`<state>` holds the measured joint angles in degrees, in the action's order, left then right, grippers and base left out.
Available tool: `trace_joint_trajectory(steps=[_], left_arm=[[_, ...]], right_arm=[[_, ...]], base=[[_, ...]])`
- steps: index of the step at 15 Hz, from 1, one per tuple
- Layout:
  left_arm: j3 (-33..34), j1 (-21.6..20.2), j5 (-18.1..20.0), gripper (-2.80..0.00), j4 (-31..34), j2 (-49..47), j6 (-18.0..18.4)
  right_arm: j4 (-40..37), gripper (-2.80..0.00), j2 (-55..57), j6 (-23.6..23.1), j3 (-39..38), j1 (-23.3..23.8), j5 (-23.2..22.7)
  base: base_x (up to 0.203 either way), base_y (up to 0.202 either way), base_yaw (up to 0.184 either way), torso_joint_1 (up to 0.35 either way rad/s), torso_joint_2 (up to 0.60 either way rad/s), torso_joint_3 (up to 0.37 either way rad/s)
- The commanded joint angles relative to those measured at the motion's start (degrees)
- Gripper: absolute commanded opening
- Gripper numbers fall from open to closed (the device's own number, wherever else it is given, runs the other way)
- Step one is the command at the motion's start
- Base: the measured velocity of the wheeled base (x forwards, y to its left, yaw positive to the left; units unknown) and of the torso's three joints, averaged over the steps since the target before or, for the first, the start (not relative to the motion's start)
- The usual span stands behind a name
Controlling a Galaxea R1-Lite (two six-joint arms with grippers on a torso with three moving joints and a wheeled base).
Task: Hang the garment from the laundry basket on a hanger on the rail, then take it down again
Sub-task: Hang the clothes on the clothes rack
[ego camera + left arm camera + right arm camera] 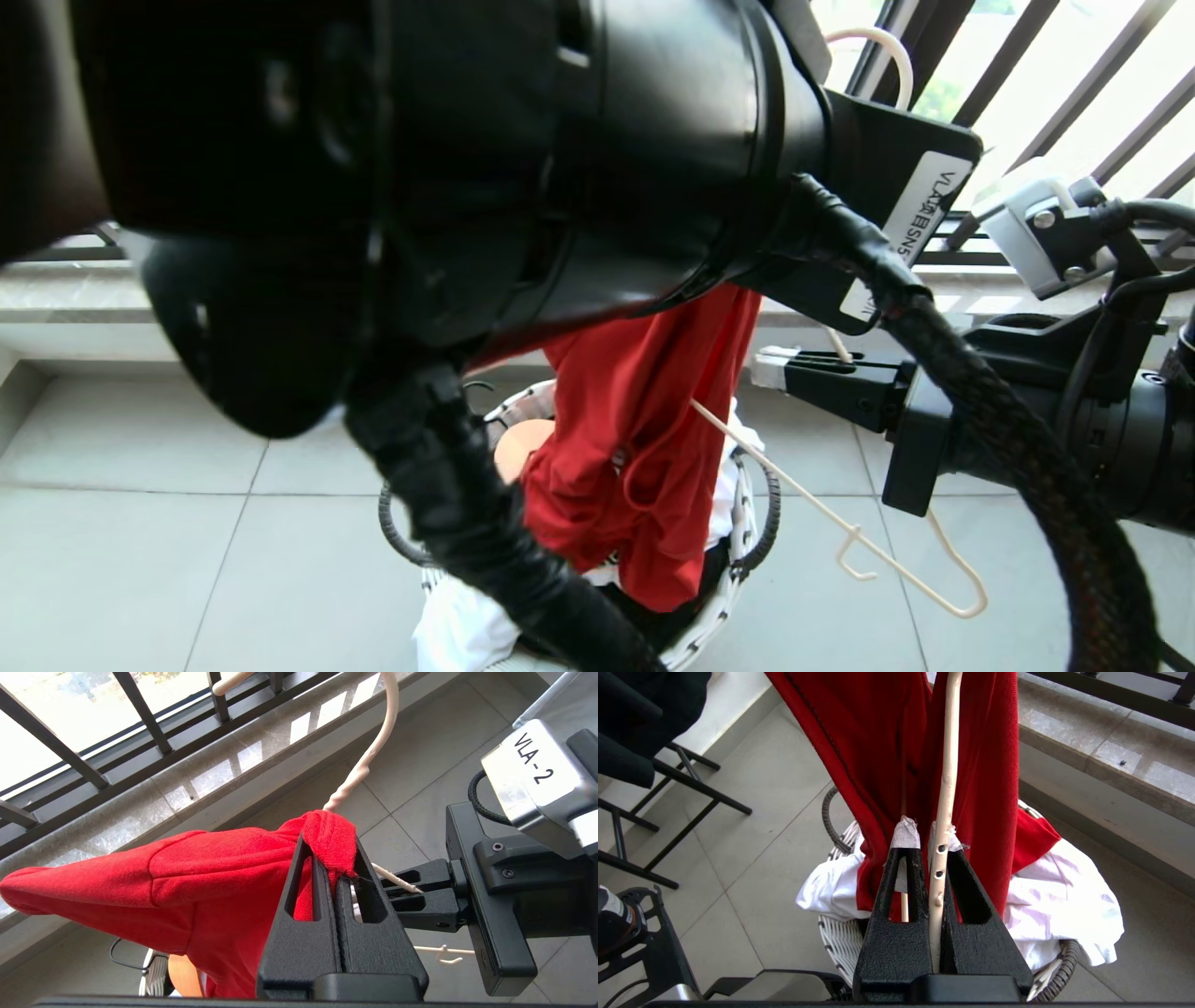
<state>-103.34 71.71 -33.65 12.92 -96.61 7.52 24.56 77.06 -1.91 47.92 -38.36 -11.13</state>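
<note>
My left arm's black housing (420, 187) blocks most of the head view. Left gripper (334, 877) pinches the red T-shirt (635, 420) above the white woven basket (742, 532); right gripper (924, 858) clamps the cream wire hanger (945, 788). White T-shirt (1059, 900) drapes the basket rim.

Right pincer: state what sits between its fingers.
The hanger, its thin cream bar clamped between the right pincer's fingers; shown in the right wrist view.
</note>
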Motion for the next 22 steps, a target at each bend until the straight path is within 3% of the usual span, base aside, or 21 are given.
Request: trace_joint_trajectory(steps=[1,15,16,22], left_arm=[[-0.2,0.8,-0.2,-2.80,-0.1,-0.7,0.0],[-1.1,0.8,-0.3,-2.80,-0.2,-2.9,-0.1],[-1.0,0.8,-0.4,0.00,-0.2,-2.8,-0.1],[-0.3,0.8,-0.4,0.00,0.3,-1.9,0.0]], right_arm=[[2.8,-2.80,1.8,2.3,-0.1,0.0,-0.1],[6.2,-2.80,3.1,6.6,-0.5,-3.1,-0.3],[6.2,-2.80,3.1,6.6,-0.5,-3.1,-0.3],[6.2,-2.80,2.8,6.6,-0.3,-3.1,-0.3]], base=[[0.000,0.000,0.000,0.000,0.00,0.000],[0.000,0.000,0.000,0.000,0.00,0.000],[0.000,0.000,0.000,0.000,0.00,0.000],[0.000,0.000,0.000,0.000,0.00,0.000]])
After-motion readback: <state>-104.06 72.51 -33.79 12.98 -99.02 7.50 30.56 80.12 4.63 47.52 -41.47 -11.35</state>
